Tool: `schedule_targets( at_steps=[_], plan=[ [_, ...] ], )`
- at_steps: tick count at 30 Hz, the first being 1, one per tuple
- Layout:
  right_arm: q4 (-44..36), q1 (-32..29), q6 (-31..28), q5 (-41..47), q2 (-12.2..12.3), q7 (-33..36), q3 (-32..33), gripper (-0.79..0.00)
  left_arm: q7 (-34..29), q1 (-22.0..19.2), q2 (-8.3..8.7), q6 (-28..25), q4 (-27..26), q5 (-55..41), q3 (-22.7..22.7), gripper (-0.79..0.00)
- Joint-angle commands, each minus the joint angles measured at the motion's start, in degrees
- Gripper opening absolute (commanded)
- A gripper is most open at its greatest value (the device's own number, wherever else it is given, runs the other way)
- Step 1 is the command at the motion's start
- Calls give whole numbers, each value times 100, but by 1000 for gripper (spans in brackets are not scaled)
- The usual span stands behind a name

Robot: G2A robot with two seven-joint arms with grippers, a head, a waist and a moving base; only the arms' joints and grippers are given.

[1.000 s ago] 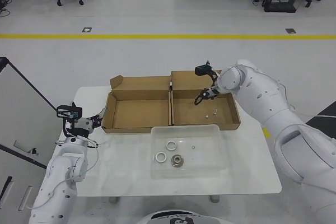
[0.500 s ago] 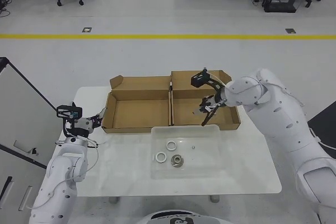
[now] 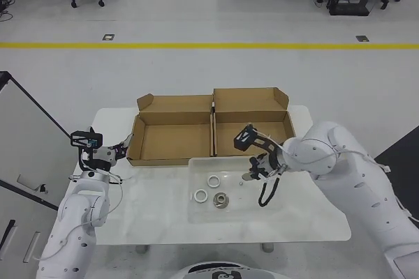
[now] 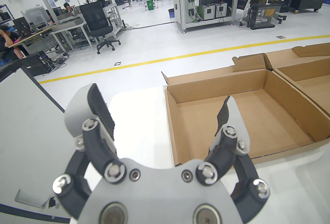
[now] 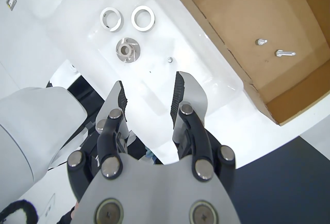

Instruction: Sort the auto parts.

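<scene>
From the top view, the white table (image 3: 160, 209) carries two brown corrugated boxes side by side, the left cardboard box (image 3: 171, 139) and the right cardboard box (image 3: 258, 132), with their flaps standing at the back. Right against their front walls sits a clear plastic tray (image 3: 195, 167), glossy, with rounded corners. In the tray lie the first ring (image 3: 214, 181) and the second ring (image 3: 199, 197), both pale flat bands, with a flanged hub (image 3: 220, 201) just beside them. A small round piece (image 3: 241, 183) lies apart, too tiny to name better. The right gripper (image 3: 251, 174) hangs over the tray's right rear part; its fingers are hard to make out here, and the arm covers that corner of the rim. The left gripper (image 3: 122, 148) sits just beside the left cardboard box's outer wall. Over to the left wrist view: grey metal fingers (image 4: 99, 109) with ribbed black pads, spread wide, nothing between them. The left cardboard box's raw walls lie ahead, and the right cardboard box is cut off at the frame edge. Now the right wrist view: jaws parted, holding nothing, above bare tray floor. Both rings look plain white, and the flanged hub shows a round bore in a wide disc. In the right cardboard box lie a short pin (image 5: 261, 42) and a long pin (image 5: 285, 53), shiny, each with a thicker head, near each other but apart.
</scene>
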Motion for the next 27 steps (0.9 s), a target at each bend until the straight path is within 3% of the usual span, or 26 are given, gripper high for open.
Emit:
schedule_targets(
  at_steps=[1, 12, 27],
  plan=[
    [-38, -45, -25, -38, 32, 0, -84, -400, 0, 0, 0, 0, 0, 0, 0, 0],
    [224, 76, -49, -255, 64, 0, -769, -403, 0, 0, 0, 0, 0, 0, 0, 0],
    [1287, 727, -66, -275, -267, -292, -1665, -409, 0, 0, 0, 0, 0, 0, 0, 0]
  ],
)
